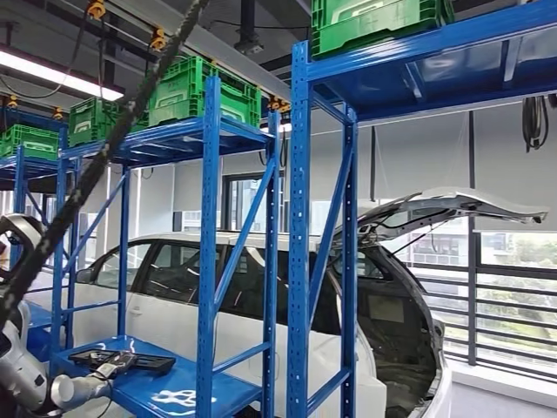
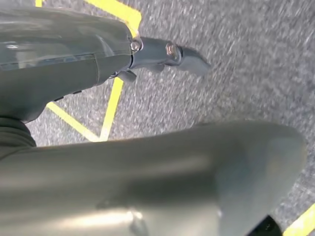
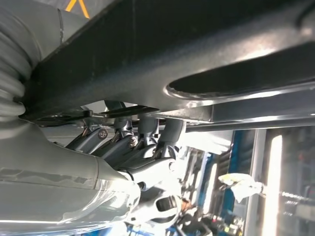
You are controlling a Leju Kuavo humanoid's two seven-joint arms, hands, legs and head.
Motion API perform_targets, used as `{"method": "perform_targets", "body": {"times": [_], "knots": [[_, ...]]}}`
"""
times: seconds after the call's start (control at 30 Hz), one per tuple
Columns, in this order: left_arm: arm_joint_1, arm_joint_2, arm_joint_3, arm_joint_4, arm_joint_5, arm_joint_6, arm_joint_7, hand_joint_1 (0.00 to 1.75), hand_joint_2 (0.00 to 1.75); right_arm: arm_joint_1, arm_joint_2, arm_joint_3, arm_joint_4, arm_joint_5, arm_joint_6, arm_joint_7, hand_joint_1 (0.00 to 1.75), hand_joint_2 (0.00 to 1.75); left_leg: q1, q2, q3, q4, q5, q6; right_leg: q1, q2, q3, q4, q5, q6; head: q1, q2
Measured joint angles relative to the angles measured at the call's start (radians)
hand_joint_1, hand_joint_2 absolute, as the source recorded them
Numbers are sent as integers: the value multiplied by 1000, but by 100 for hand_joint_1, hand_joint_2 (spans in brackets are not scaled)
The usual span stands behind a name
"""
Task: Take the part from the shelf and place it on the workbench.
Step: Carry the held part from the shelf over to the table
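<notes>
The part [image 1: 135, 360] is a flat black piece lying on the low blue shelf board [image 1: 191, 383] at the lower left of the head view. A silver arm comes in from the lower left edge, and its hand [image 1: 113, 367] lies on the near end of the part. In the right wrist view my right hand [image 3: 137, 147] has its dark fingers [image 3: 124, 135] curled against a long black part [image 3: 178, 59], gripping it. My left hand [image 2: 111, 54] hangs over the grey floor, one dark finger [image 2: 182, 53] stretched out, holding nothing.
Blue steel shelving [image 1: 298, 261] stands close ahead, with green crates [image 1: 197, 87] on top. A white car [image 1: 368, 348] with its hatch raised sits behind the shelves. A black cable [image 1: 98, 157] crosses the left side. Yellow floor lines [image 2: 111, 105] lie under the left hand.
</notes>
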Motion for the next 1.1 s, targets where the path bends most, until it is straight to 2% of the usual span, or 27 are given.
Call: {"method": "perform_targets", "body": {"times": [0.03, 0.07, 0.13, 0.17, 0.2, 0.23, 0.27, 0.3, 0.33, 0.4, 0.43, 0.47, 0.53, 0.57, 0.6, 0.63, 0.7, 0.73, 0.77, 0.8, 0.83, 0.87, 0.93, 0.97, 1.0, 1.07, 1.1], "knots": [[1, 1, 0, 0, -1, 0, 1, 0, 175, -1, -1, 0, -1, 0, 0, -1, 175, 175, 2, -12, -5, -2, 4, -7, -1, -13, 0, -5, 2, 0, 0, 0], [4, 1, 0, 0, -3, -1, 1, 0, 175, -3, -1, 0, -3, 0, 0, -1, 175, 175, 1, -7, -10, -1, 4, -12, -3, -27, 1, -10, 5, -3, 0, 0], [5, 2, -1, 0, -6, -1, 2, 0, 175, -4, -1, 0, -7, -1, 0, -2, 175, 175, -3, 38, -33, 43, -31, -20, -9, -58, 1, -21, 12, -8, 1, 0], [4, 2, -2, 1, -8, -1, 3, 0, 175, -3, -1, 0, -8, -2, 0, -2, 175, 175, -3, 69, -54, 93, -65, -23, -9, -75, 1, -22, 14, -11, 1, 0], [2, 2, -4, 0, -9, -1, 5, 0, 175, 0, -1, 0, -9, -3, 0, -2, 175, 175, -1, 87, -81, 159, -101, -28, -9, -92, -1, -22, 15, -12, 1, -1], [0, 2, -5, 0, -12, -1, 7, 0, 175, 3, -1, 0, -10, -3, 0, -2, 175, 175, 2, 95, -104, 219, -126, -33, -9, -109, -2, -22, 15, -12, 1, -1], [1, 2, -6, 0, -14, -1, 10, 0, 175, 5, -2, 0, -10, -3, 0, -2, 175, 175, 4, 100, -114, 255, -137, -37, -8, -126, -2, -22, 14, -12, 1, -1], [3, 2, -7, 0, -16, -1, 12, 0, 175, 7, -2, 0, -10, -4, 0, -1, 175, 175, 6, 104, -105, 254, -129, -41, -8, -141, -3, -21, 14, -11, 1, -1], [5, 3, -7, 0, -17, -1, 14, 0, 175, 8, -2, 0, -10, -4, 0, -1, 175, 175, 8, 112, -76, 212, -104, -43, -9, -154, -2, -21, 13, -9, 1, -1], [8, 4, -8, 0, -17, -1, 16, 0, 175, 8, -2, 0, -11, -4, 0, -1, 175, 175, 6, 145, 3, 76, -52, -43, -6, -177, -2, -15, 8, 0, 1, -1], [7, 5, -9, 0, -17, -1, 16, 0, 175, 9, -2, 0, -11, -4, -1, -1, 175, 175, 3, 160, 29, 27, -38, -37, -4, -186, -3, -11, 5, 5, 1, -1], [6, 5, -9, 0, -17, -1, 16, 0, 175, 10, -2, 0, -12, -4, -1, -1, 175, 175, 0, 168, 41, 2, -35, -30, -1, -195, -3, -8, 3, 11, 1, -1], [8, 7, -10, 0, -17, -1, 16, 0, 175, 12, -2, 1, -13, -3, -2, -1, 175, 175, -5, 157, 37, -2, -37, -13, 0, -212, -3, -6, 2, 21, 1, -1], [11, 8, -10, 0, -17, -1, 16, 0, 175, 13, -2, 1, -14, -1, -3, -1, 175, 175, -4, 148, 35, -2, -36, -6, -3, -209, -2, -4, -3, 26, 1, -1], [14, 9, -10, 0, -18, -1, 16, 0, 175, 14, -2, 1, -15, 1, -4, -1, 175, 175, -3, 141, 33, -3, -33, 1, -6, -193, -5, 6, -14, 31, 1, -1], [14, 11, -10, 0, -18, 0, 16, 0, 175, 16, -2, 2, -18, 4, -6, -1, 175, 175, -1, 133, 32, -4, -30, 7, -8, -167, -17, 36, -38, 35, 1, -1], [12, 15, -11, 0, -19, 1, 15, 0, 175, 23, -3, 2, -21, 11, -10, -2, 175, 175, -1, 115, 28, -4, -27, 15, -10, -118, -68, 156, -107, 38, 1, -1], [11, 18, -11, 0, -19, 2, 14, 0, 175, 29, -4, 2, -22, 15, -13, -2, 175, 175, -2, 103, 27, -4, -26, 17, -10, -110, -99, 226, -135, 37, 1, -1], [10, 20, -11, 0, -20, 2, 12, 0, 175, 36, -4, 2, -23, 18, -16, -3, 175, 175, -5, 91, 27, -4, -25, 19, -9, -107, -121, 274, -147, 36, 1, -1], [10, 22, -11, 0, -22, 2, 11, 0, 175, 42, -5, 3, -24, 20, -19, -4, 175, 175, -7, 78, 27, -4, -25, 19, -9, -105, -126, 285, -138, 33, 1, -1], [10, 24, -11, 0, -23, 2, 9, 0, 175, 48, -5, 3, -26, 21, -22, -6, 175, 175, -9, 65, 28, -3, -24, 20, -8, -100, -113, 254, -109, 29, 1, -1], [10, 26, -11, 0, -25, 2, 6, 0, 175, 53, -5, 3, -29, 22, -25, -7, 175, 175, -11, 52, 29, -3, -24, 20, -7, -90, -85, 191, -69, 22, 1, -1], [8, 29, -12, 1, -27, 2, 1, 0, 175, 59, -6, 2, -36, 25, -30, -10, 175, 175, -12, 27, 28, -2, -22, 17, -5, -44, -31, 63, -7, 8, 1, -1], [7, 30, -12, 1, -27, 2, -1, 0, 175, 62, -7, 2, -38, 27, -32, -12, 175, 175, -10, 16, 25, -1, -20, 13, -4, -27, -17, 27, 5, 4, 1, 0], [6, 32, -13, 1, -28, 2, -1, 0, 175, 65, -9, 2, -39, 30, -34, -14, 175, 175, -8, 5, 19, -1, -17, 9, -3, -19, -13, 12, 6, 1, 1, 0], [8, 36, -13, 1, -29, 2, -2, 0, 175, 68, -10, 1, -41, 34, -37, -20, 175, 175, -6, -11, 10, -1, -12, -2, -5, -39, -12, 2, 8, -2, 1, 0], [10, 38, -13, 1, -30, 1, -3, 0, 175, 69, -10, 1, -41, 34, -39, -24, 175, 175, -8, -3, 5, 3, -17, -6, -8, -51, -10, -4, 10, -5, 1, -1]]}}
